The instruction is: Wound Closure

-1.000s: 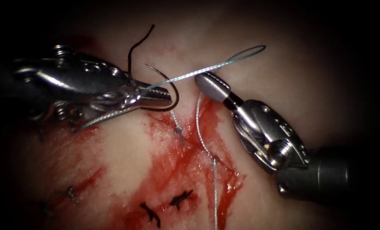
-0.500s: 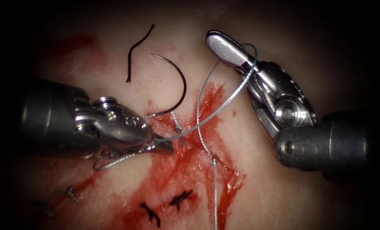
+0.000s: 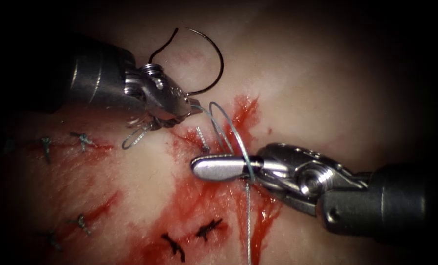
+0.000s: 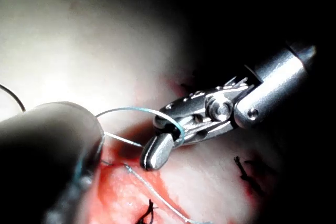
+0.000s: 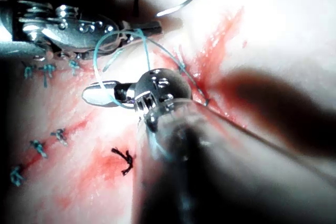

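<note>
Caught the rig mid-knot on this one, far as I could judge. My left tool (image 3: 192,109) sat at about 10 o'clock from the cut (image 3: 238,147), jaws clamped down on the thread (image 3: 228,130) some way along from the needle (image 3: 214,64). The needle itself was free of the tissue (image 3: 326,88), lying on the pale surface at 12 o'clock above that tool, its curve arching up and over, with neither tool gripping it. My right tool (image 3: 199,168) came in from 3 o'clock and lay flat across the cut, jaws together and nothing pinched between them that I could see, but the thread was looped around them near the hinge. From that loop one strand ran down toward 6 o'clock along the cut and another back up to the left tool. Progress-wise: a bunch of finished knots (image 3: 81,140) were already sitting at 9 and 8 o'clock on the left side, plus two dark ones (image 3: 209,228) at 6 o'clock in the red fluid (image 3: 199,196). The stitch through the upper part of the cut looked placed but not tied yet, so I'd say this throw and trimming the tails were left.
</note>
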{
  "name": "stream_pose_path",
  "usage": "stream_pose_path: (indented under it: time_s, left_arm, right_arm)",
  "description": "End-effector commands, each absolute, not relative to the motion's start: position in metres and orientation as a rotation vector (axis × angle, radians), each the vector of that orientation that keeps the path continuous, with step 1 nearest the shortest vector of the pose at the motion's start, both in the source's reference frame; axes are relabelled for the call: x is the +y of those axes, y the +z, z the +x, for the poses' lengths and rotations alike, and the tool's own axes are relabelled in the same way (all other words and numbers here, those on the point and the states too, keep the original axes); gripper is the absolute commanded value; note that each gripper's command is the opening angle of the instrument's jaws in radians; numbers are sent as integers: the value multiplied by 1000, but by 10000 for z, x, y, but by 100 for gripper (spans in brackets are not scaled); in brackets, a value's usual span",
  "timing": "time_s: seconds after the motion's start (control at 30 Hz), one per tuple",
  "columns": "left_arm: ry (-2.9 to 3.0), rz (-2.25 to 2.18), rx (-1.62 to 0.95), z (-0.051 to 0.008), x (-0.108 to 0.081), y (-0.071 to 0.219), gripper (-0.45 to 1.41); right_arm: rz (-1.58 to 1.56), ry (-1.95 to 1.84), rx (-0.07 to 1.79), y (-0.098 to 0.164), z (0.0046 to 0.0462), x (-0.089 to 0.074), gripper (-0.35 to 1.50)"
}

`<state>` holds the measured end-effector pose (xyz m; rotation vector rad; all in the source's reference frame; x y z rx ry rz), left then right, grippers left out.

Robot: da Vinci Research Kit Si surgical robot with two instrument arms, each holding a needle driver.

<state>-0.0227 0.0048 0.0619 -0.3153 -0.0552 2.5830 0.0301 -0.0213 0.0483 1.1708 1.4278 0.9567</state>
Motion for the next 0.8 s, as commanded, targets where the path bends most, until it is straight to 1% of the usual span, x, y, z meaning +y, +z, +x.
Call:
stream_pose_path:
  time_s: [0.03,0.17,0.47,0.63,0.67,0.8]
  left_arm:
    - [2575,-322,-52,-231,50,621,-45]
    - [2539,-332,-33,-228,56,609,-45]
    - [2416,-537,-160,-246,47,572,-45]
    - [2382,-625,-180,-268,37,552,-45]
    - [2384,-636,-193,-275,33,550,-45]
    - [2392,-639,-182,-281,26,556,-45]
  right_arm:
    - [1148,946,1385,483,304,-219,-35]
    - [1059,899,1267,483,295,-225,-35]
    - [750,866,955,488,274,-235,-35]
    - [681,845,819,498,264,-252,-35]
    - [684,900,745,502,258,-261,-35]
    - [707,1034,603,509,244,-278,-35]
